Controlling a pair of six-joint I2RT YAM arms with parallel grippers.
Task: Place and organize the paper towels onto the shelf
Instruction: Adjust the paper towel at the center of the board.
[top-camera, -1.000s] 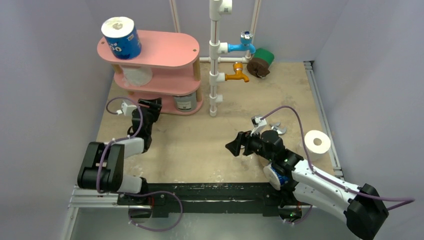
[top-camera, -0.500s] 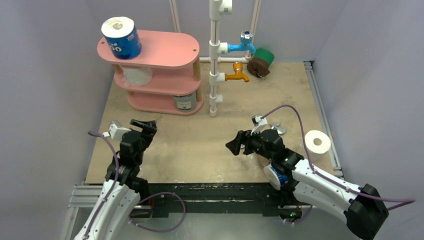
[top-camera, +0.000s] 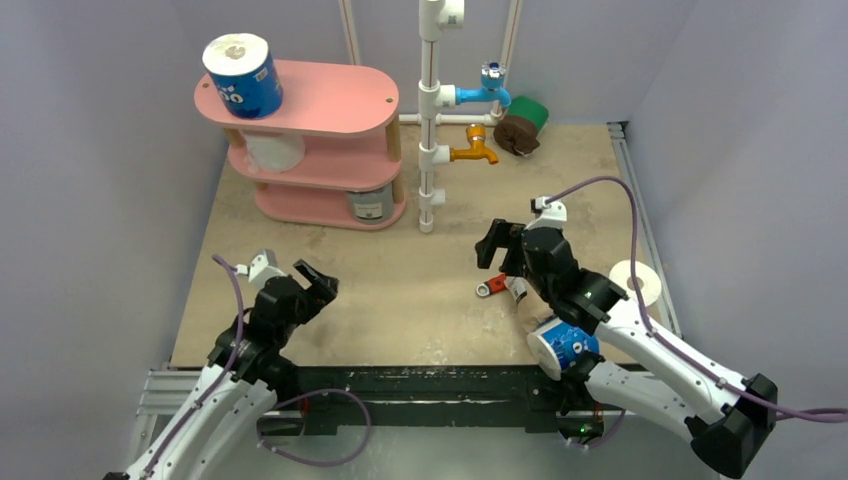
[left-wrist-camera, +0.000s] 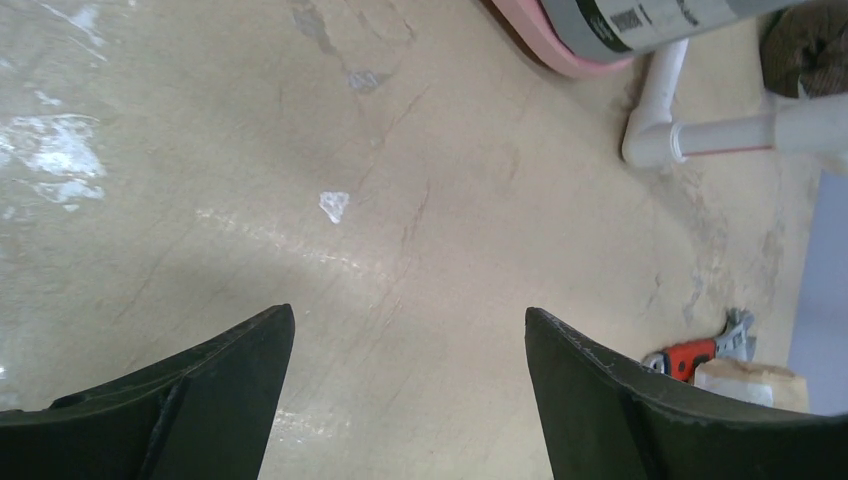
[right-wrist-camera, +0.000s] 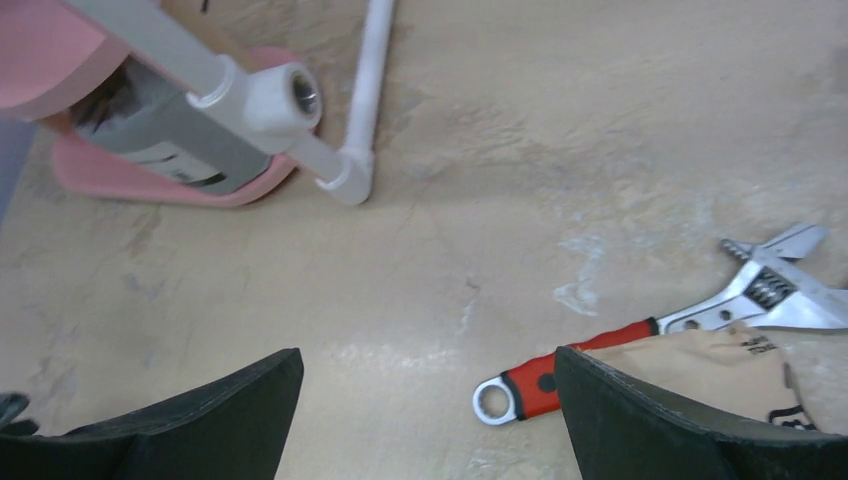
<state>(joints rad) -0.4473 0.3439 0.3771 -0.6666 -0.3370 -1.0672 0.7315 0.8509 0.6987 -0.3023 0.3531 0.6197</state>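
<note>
The pink shelf (top-camera: 330, 100) stands at the back left. A blue printed paper towel roll (top-camera: 243, 75) stands on its top board, a white one (top-camera: 275, 150) on the middle board and a grey one (top-camera: 370, 203) on the bottom board (right-wrist-camera: 90, 175). Green and brown rolls (top-camera: 522, 125) lie at the back right. A bare white roll (top-camera: 638, 282) stands at the right edge, and a blue-and-white one (top-camera: 563, 345) sits by the right arm. My left gripper (top-camera: 318, 283) (left-wrist-camera: 408, 320) hangs open and empty over bare table. My right gripper (top-camera: 497, 245) (right-wrist-camera: 428, 360) is open and empty beside a brown-wrapped roll (right-wrist-camera: 720, 375).
A red-handled wrench (top-camera: 490, 287) (right-wrist-camera: 560, 375) lies on the table by the brown roll. The white pipe frame (top-camera: 430, 120) with blue and orange taps rises just right of the shelf. Grey walls close in the left, back and right sides.
My left arm has drawn back from the shelf's bottom tier to the near left, its jaws wider. My right gripper has swung toward the back and opened wider, uncovering the wrench.
</note>
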